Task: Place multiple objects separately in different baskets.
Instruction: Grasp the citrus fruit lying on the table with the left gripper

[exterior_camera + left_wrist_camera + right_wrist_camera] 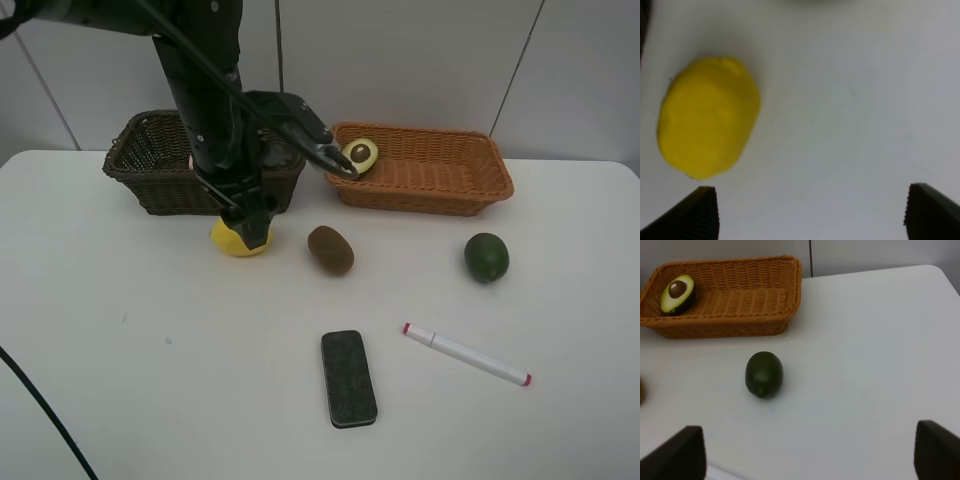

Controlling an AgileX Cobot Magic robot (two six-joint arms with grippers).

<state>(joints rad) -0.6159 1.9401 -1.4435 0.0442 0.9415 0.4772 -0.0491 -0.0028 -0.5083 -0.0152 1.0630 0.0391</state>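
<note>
left gripper [810, 212] held spread just over oval yellow lemon [709, 117] | right gripper [810, 452] held spread | halved green avocado [676, 293] laid in orange-tan wicker basket [430, 190], 2 o'clock from lemon

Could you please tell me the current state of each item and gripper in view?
left gripper: open, above the yellow lemon
right gripper: open, empty
yellow lemon: on the table, ungripped
halved avocado: in orange-tan basket, pit showing
dark brown basket: inside mostly hidden
brown kiwi: loose on table
round green fruit: loose on table
black eraser: flat on table
marker: capped, lying on table
</note>
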